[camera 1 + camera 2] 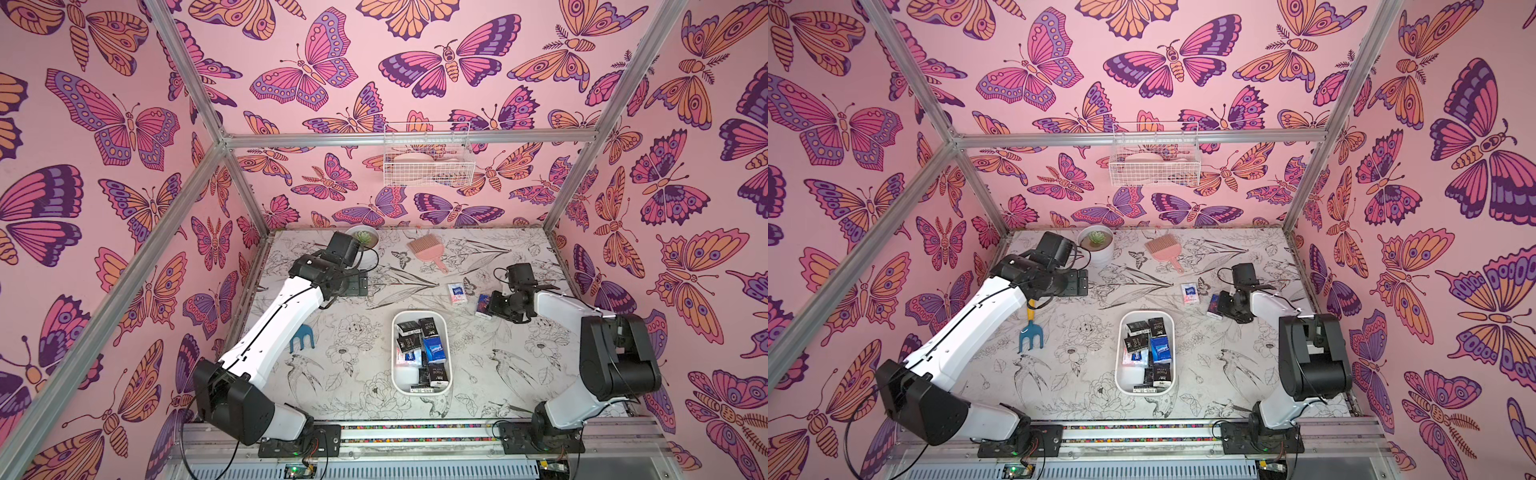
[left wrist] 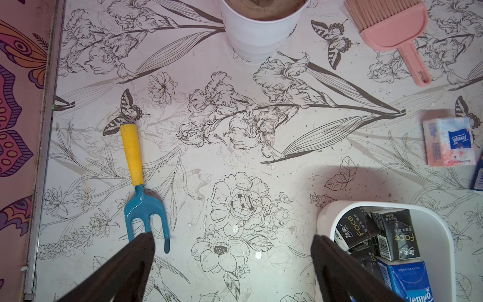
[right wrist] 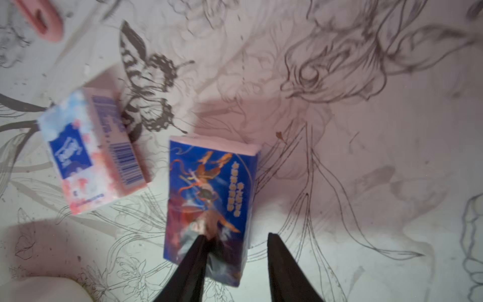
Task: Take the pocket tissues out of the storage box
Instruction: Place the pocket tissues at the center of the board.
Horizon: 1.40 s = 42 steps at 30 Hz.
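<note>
The storage box (image 1: 394, 353) (image 1: 1118, 357) (image 2: 337, 209) is a shallow white tray in the middle of the table. It holds several pocket tissues (image 1: 420, 353) (image 1: 1148, 353) (image 2: 397, 235), black and blue. Two more packets lie flat on the table beyond it: a white-blue one (image 1: 456, 293) (image 3: 91, 157) and a dark blue one (image 1: 483, 302) (image 3: 211, 183). My right gripper (image 3: 236, 236) (image 1: 492, 305) is open just above the dark blue packet, one finger over its near end, the other beside it. My left gripper (image 2: 232, 238) (image 1: 357, 282) hangs wide open and holds nothing, over bare table near the box's far left corner.
A pink brush (image 1: 424, 249) and a white plant pot (image 1: 365, 241) stand at the back of the table. A blue garden fork with a yellow handle (image 1: 1030, 332) lies at the left. A white wire basket (image 1: 428, 162) hangs on the back wall.
</note>
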{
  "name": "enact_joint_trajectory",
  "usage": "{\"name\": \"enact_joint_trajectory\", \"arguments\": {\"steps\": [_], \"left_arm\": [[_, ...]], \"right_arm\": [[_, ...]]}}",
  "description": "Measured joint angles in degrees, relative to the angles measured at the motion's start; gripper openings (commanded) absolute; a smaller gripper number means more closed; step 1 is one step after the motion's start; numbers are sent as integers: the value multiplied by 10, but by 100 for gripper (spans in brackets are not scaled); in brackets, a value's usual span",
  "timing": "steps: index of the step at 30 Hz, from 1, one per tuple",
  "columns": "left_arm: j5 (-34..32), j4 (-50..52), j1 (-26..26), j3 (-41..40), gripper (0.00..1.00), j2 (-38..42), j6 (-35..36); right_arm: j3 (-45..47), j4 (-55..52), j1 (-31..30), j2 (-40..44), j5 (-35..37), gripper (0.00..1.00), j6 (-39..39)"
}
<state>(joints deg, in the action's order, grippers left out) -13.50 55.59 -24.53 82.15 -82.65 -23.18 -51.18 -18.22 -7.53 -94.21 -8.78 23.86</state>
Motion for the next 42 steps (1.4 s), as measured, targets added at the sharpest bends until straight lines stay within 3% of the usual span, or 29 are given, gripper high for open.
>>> {"name": "enact_joint_trajectory", "arguments": {"steps": [6, 14, 28, 42], "left_arm": [[0, 0, 0, 0, 100, 0, 2], [0, 0, 0, 0, 100, 0, 2], [0, 0, 0, 1, 100, -16, 2], [-2, 0, -2, 1, 100, -16, 2]], "right_arm": [[-8, 43, 19, -23, -25, 33, 12], [-102, -9, 25, -96, -83, 32, -68], [-206, -141, 1, -150, -84, 34, -182], [-249, -190, -16, -168, -85, 35, -199]]}}
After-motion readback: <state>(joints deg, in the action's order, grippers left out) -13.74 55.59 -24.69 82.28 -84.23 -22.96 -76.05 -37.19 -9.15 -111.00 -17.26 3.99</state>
